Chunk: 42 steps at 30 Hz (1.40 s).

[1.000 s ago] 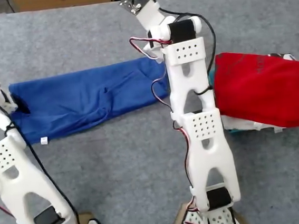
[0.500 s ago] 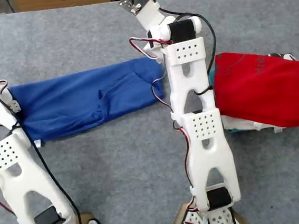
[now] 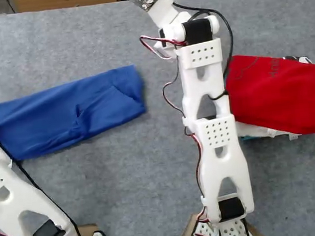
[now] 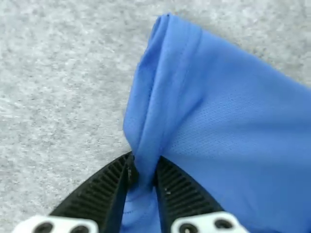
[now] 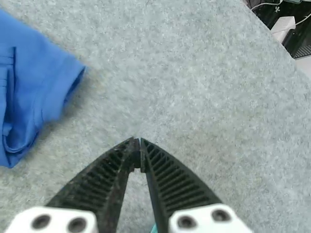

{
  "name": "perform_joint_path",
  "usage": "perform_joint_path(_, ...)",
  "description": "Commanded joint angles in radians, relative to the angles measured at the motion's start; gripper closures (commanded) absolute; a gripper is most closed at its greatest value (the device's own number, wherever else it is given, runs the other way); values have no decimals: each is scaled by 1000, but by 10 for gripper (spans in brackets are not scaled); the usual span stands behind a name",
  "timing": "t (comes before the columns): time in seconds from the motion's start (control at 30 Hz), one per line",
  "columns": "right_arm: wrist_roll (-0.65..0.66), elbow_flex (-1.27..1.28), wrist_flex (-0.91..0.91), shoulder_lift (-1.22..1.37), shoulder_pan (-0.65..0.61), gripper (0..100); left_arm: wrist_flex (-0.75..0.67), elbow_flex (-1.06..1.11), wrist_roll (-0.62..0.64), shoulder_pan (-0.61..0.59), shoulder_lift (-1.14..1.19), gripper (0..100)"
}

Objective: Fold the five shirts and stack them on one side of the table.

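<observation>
L arm (image 3: 12,201) rises from its base at the near-left corner of the desk (image 3: 123,171) and leans out to the left edge. L claw (image 4: 143,177) is pinched tight on a bunched edge of the blue shirt (image 4: 228,121), cloth betw both fingers. R arm (image 3: 215,137) is stretched almost straight fwd, wrist near the far edge. R claw (image 5: 140,145) points down, tips touching, nothing betw them.

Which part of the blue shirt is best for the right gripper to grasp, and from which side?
Probably the free short edge of the blue shirt, coming from the red shirt's side. That end lies flat and faces the right gripper, while the left gripper is shut on the opposite end.
</observation>
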Motion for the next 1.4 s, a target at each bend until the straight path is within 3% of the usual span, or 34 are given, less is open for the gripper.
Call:
perform_joint_path(0.0,-9,-38,5,-65,-2,985,11,-4,-2,25,-75,971)
perform_joint_path(0.23,-5,-39,2,-67,2,985,12,10,5,226,-126,971)
perform_joint_path(0.47,52,-39,-3,-88,55,985,11,133,12,544,-279,971)
perform_joint_path(0.77,57,-38,-89,-142,247,985,-21,246,219,917,-276,971)
perform_joint_path(1.0,57,-38,-94,-142,275,985,-110,148,269,1056,-238,971)
perform_joint_path(1.37,57,-38,-94,-139,272,985,-170,-4,394,1084,-55,970)
